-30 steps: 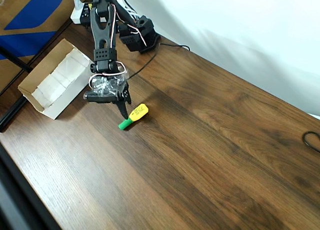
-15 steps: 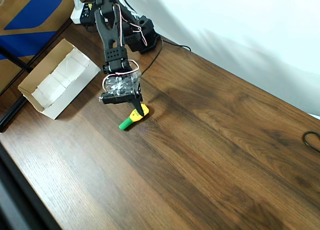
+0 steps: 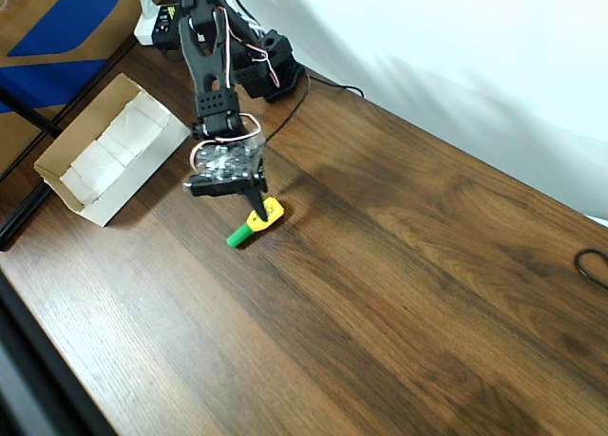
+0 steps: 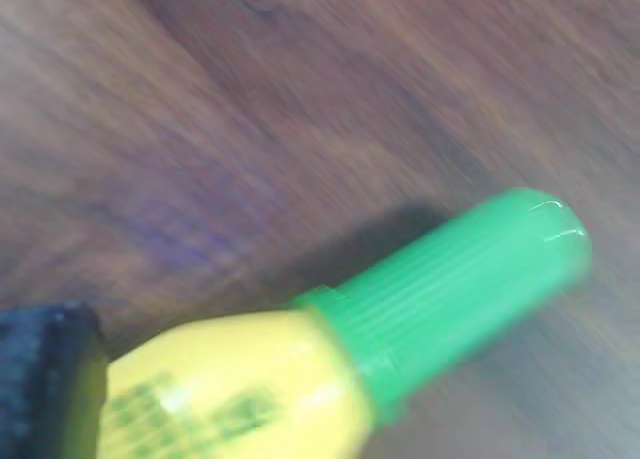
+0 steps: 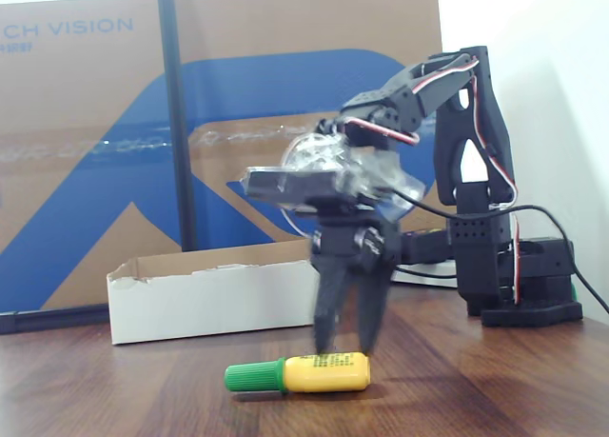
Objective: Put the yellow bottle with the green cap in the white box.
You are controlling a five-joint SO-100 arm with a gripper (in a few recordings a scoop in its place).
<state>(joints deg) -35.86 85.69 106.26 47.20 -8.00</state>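
The yellow bottle with the green cap (image 3: 255,222) lies on its side on the wooden table, cap pointing to the lower left in the overhead view. In the fixed view the bottle (image 5: 300,373) rests flat with its cap to the left. My gripper (image 5: 345,347) points down over the yellow end, open, its fingertips just above the bottle. From overhead the gripper (image 3: 256,208) covers part of the yellow body. In the wrist view the bottle (image 4: 380,329) is very close and blurred, with one dark finger (image 4: 45,379) at the lower left. The white box (image 3: 114,151) stands open to the left of the gripper.
A blue-and-brown cardboard sheet (image 5: 95,123) leans behind the box, with a black pole (image 5: 176,113) in front of it. The arm's base (image 3: 266,61) sits at the table's back edge. A black cable (image 3: 594,265) lies at the far right.
The gripper swung right from beside the bottle to over its yellow end, then eased slightly lower. The bottle has not moved.
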